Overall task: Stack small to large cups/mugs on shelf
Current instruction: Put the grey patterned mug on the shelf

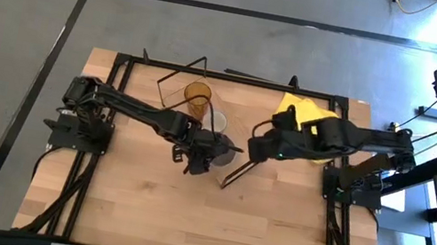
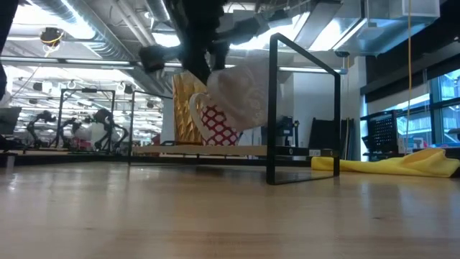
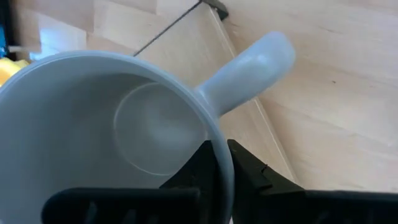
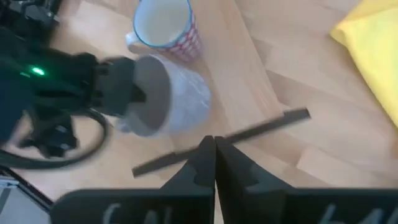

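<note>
Here you see the left gripper (image 1: 212, 150) over the middle of the table (image 1: 182, 224), its fingers (image 3: 205, 165) pinched on the rim of the grey mug (image 3: 106, 124); the gap between them is only as thick as the mug wall. In the low view the grey mug (image 2: 241, 90) hangs tilted in the air above the shelf (image 2: 215, 150), not touching the board. Just beside it on the shelf stands the white mug (image 4: 166, 26), with a red pattern outside, upright, and behind it the amber tumbler (image 1: 198, 97), also upright.

The right gripper (image 4: 214, 152) has its two fingers pressed fully together and holds nothing. It is near the black wire frame (image 4: 224, 142) at the shelf's end, close to the grey mug but apart from it. A yellow cloth (image 1: 310, 113) lies on the table under the right arm.
</note>
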